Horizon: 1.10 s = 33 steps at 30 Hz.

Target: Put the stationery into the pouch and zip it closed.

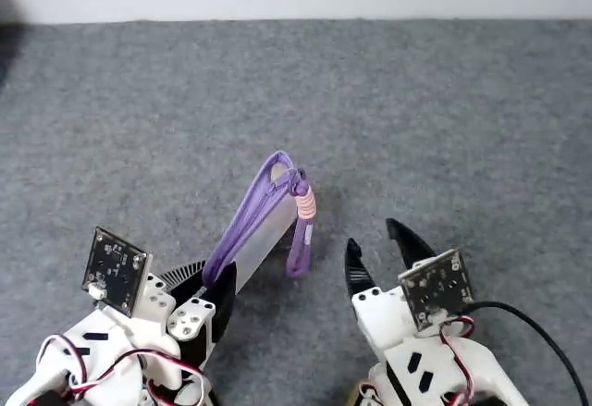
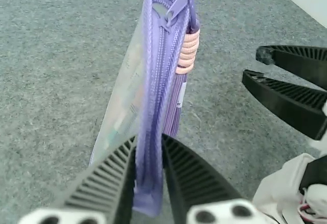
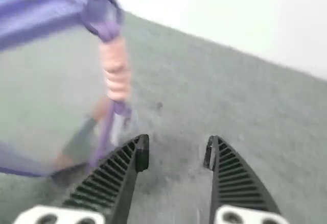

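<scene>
Left pincer is clamped narrow on the zip edge of the purple pouch, gripping the near end. The pouch runs straight out from its fingertips, raised at a slant with the zip edge on top.

The zip looks joined along most of the stretch we see, but gapes open at the far end by the pull. The zipper pull sits at the end farthest from the left pincer.

The pouch wall is translucent. We see pale, blurred shapes inside through it; we cannot tell which stationery items they are.

A pink coil hangs off the far end by the pull, with a purple strap loop dangling below it.

Right pincer is about half open and holds nothing. It sits beside the left pincer, well above the grey tabletop. The strap loop hangs just off its inner finger, on the side toward the left pincer; we cannot tell whether they touch. The pouch body stays apart from it.
</scene>
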Motion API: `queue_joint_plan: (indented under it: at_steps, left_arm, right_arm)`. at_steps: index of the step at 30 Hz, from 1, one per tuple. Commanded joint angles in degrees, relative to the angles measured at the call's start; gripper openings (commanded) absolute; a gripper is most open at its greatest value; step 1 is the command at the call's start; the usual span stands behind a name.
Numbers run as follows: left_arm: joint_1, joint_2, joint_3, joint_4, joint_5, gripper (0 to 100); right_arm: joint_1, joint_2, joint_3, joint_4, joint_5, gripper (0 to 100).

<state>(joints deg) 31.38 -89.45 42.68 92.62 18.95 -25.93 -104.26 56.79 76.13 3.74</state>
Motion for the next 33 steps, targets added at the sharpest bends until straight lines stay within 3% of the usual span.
queue_joint_plan:
  at_steps: [1, 12, 25, 30, 33]
  left_arm:
    - [-0.7, 0.5, -0.9, 0.7, 0.6, 1]
    - [-0.7, 0.6, -0.8, 0.9, 0.6, 1]
    - [-0.7, 0.6, 0.3, 0.4, 0.5, 1]
    - [-0.8, 0.6, 0.3, 0.4, 0.5, 1]
    - [-0.8, 0.6, 0.3, 0.4, 0.5, 1]
  right_arm:
    - [-2.7, 7.6, -0.7, -4.8, -0.9, 17.7]
    - [-13.3, 19.3, -0.8, -18.4, -0.6, 17.3]
    - [-12.9, 28.7, -0.7, -28.7, 3.2, 16.4]
    - [-10.3, 32.0, -0.7, -33.1, 3.2, 1.8]
    - [-9.5, 32.0, -0.7, -33.7, 3.2, 2.4]
